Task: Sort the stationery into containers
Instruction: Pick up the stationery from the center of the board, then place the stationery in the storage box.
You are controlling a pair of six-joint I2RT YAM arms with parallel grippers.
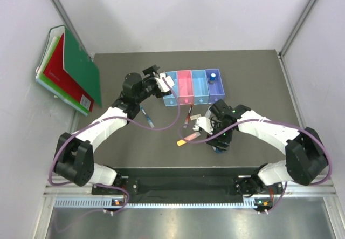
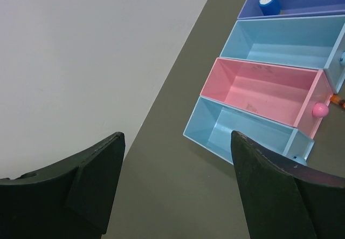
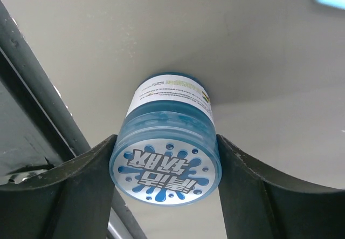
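R hand [image 3: 164,142] grips round translucent-blue tin [image 3: 170,120] by curved wall, so it may slip on lift; L hand [image 2: 177,136] wide open, empty.

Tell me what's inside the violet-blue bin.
Only a blue bottle, upright at the far end of the violet-blue bin. Remaining floor shows bare; the spot beneath the bottle is hidden.

**Bright, even light; soft shadows**

Diffuse overhead light fills all 3 views. White walls [image 1: 178,12] glare mildly. The tin [image 3: 167,158] is sharp, its shadow faint on the table [image 3: 215,34]. Left fingers [image 2: 91,185] sit dark, slightly soft
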